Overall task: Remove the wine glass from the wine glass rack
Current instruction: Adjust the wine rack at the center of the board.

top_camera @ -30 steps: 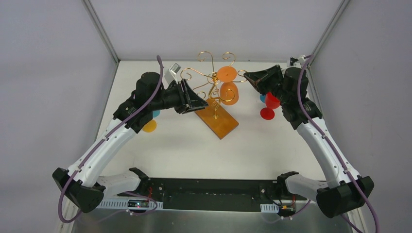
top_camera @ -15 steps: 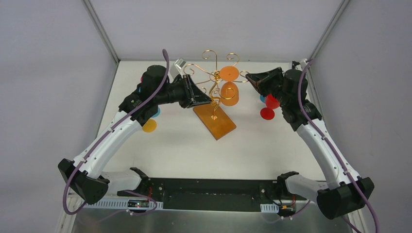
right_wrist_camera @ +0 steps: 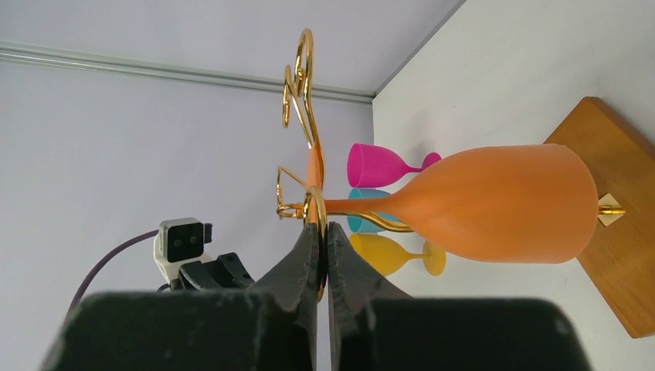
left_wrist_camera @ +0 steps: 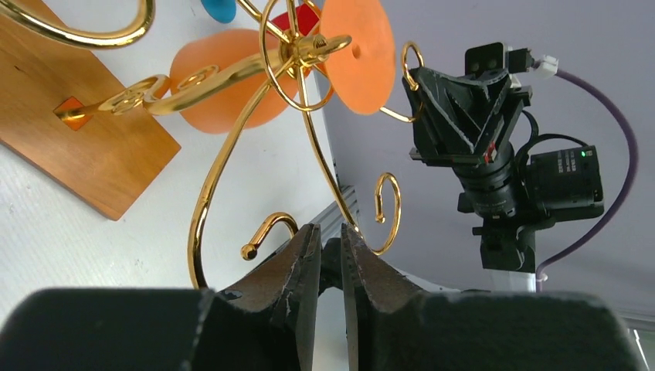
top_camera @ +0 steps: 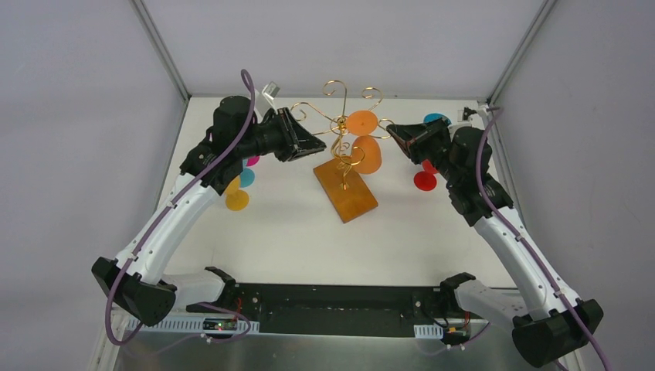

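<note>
At the rack's (top_camera: 337, 124) left side, the left gripper (top_camera: 320, 144) is still up by the scroll arms. It has narrowed from a partly open gap to a slit. A gold wire runs right past its fingertips (left_wrist_camera: 305, 255), but I cannot tell whether it is nipped. Opposite, the right gripper (top_camera: 391, 128) stays pressed together on the gold loop ending another arm. The rack has turned slightly on the table (top_camera: 293, 224).

So the stand looks braced, perhaps from both sides, but nothing is freed yet. The glass (top_camera: 368, 154) hangs upside down from its arm, foot uppermost and bowl just over the base.

The glass is matte, opaque orange, likely plastic, with a thin stem, a flat round foot and a tulip-shaped bowl. The rack is thin polished wire, curled at every tip and springy-looking. It stands on a smooth, flat, rectangular slab of brown wood.
</note>
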Robot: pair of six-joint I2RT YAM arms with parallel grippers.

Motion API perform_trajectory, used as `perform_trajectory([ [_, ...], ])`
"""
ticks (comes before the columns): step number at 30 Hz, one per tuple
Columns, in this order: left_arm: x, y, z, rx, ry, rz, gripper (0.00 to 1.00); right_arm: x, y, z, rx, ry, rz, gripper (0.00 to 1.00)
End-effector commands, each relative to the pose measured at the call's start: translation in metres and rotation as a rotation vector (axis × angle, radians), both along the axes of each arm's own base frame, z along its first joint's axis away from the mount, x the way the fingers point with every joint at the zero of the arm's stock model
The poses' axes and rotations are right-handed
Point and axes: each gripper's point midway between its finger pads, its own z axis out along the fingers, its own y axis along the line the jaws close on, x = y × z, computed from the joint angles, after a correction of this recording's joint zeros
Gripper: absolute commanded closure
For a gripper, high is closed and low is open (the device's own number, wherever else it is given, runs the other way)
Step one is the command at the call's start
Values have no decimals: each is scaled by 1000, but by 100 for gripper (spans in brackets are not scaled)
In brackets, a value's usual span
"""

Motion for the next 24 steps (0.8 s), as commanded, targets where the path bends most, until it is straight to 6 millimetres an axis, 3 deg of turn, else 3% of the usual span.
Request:
perform_trajectory([
  [1, 7, 15, 5, 22, -44, 31, 81, -14, 6, 10, 19, -37, 36, 100],
  [12, 31, 24, 6, 33, -32, 39, 82, -14, 4, 0, 46, 18, -3, 100],
  [18, 27, 29, 6, 45, -56, 43, 81, -10, 1, -14, 31, 43, -26, 100],
  [24, 16, 42, 17, 46, -101, 63, 74, -9, -2, -28, 5, 59, -47, 100],
])
